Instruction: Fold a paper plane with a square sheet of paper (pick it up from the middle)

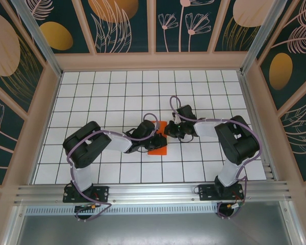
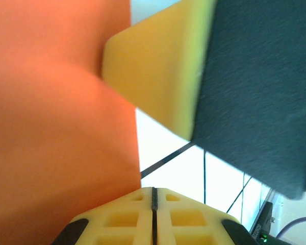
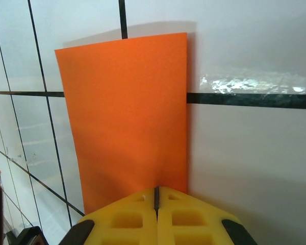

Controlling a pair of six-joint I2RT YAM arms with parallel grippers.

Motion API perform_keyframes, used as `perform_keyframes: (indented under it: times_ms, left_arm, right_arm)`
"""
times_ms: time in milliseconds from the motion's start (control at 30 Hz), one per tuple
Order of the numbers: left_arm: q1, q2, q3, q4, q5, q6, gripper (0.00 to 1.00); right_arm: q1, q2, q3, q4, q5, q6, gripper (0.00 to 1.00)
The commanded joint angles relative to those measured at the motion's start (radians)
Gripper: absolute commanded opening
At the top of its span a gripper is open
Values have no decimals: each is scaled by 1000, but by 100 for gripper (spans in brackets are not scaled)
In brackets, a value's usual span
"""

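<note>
I see the square sheet of paper (image 1: 158, 146) near the middle of the white gridded table (image 1: 117, 92), just below the frame's centre, lying as a narrow upright orange rectangle between the two grippers.

The left gripper (image 1: 149, 139) comes in from the left. On its wrist camera the yellow fingertips (image 2: 154, 204) are pressed together at the bottom edge. Orange paper (image 2: 56, 127) covers the left half of that frame down to the tips, and a yellow pad (image 2: 153, 76) on a dark body sits upper right.

The right gripper (image 1: 168, 131) reaches in from the right. On its wrist camera the tips (image 3: 156, 201) are closed along a thin seam, and the sheet (image 3: 127, 112) runs up the frame from them over the grid lines (image 3: 245, 100).

With either gripper, I cannot tell whether the paper is pinched or only passes beneath.
</note>
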Motion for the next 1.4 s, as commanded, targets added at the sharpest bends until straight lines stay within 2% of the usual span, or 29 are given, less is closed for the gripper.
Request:
perform_keyframes:
  times_ms: [0, 300, 567, 800, 1367]
  left_arm:
    - [-6, 24, 21, -64, -12, 38, 9]
    - [-7, 62, 58, -152, -31, 81, 8]
    - [-7, 86, 42, -227, -47, 123, 3]
    - [-7, 92, -3, -229, -38, 128, 0]
    - [-7, 84, -40, -198, -26, 118, 0]
  right_arm:
    - [-10, 9, -5, 6, -5, -16, 8]
    - [-25, 39, 18, 13, -7, -48, 7]
    - [-55, 75, 50, 64, -6, -59, 7]
    - [-82, 120, 95, 96, 3, -60, 7]
    - [-120, 242, 235, 127, 27, -51, 7]
